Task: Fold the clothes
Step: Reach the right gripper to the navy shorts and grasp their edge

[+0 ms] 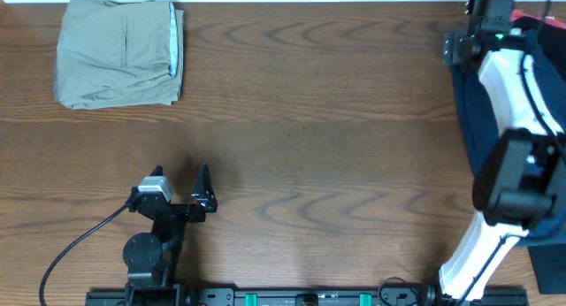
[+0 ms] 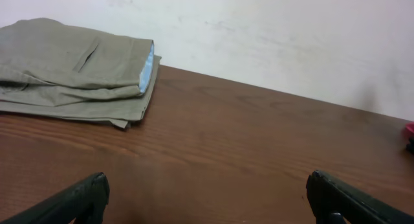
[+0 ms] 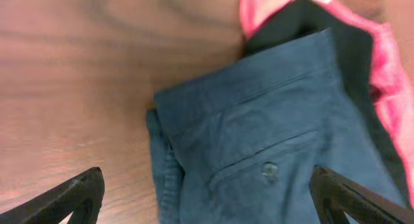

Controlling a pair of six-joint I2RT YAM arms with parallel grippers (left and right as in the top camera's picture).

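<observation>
1. Two arms show from overhead. The left pincer (image 1: 179,175) stands with its fingers apart over bare table (image 1: 318,120) at the near left. Folded khaki shorts (image 1: 119,51) lie at the far left. The navy shorts (image 1: 473,111) lie at the right edge, partly under the right arm (image 1: 508,85).
2. From the left wrist, both fingers are spread wide with nothing between them. The khaki shorts lie ahead to the left, a light-blue lining showing.
3. From the right wrist, the right pincer (image 3: 207,188) is spread open over the navy shorts, gripping nothing. Their button (image 3: 270,169) faces up, and red cloth (image 3: 388,68) lies at their right.
</observation>
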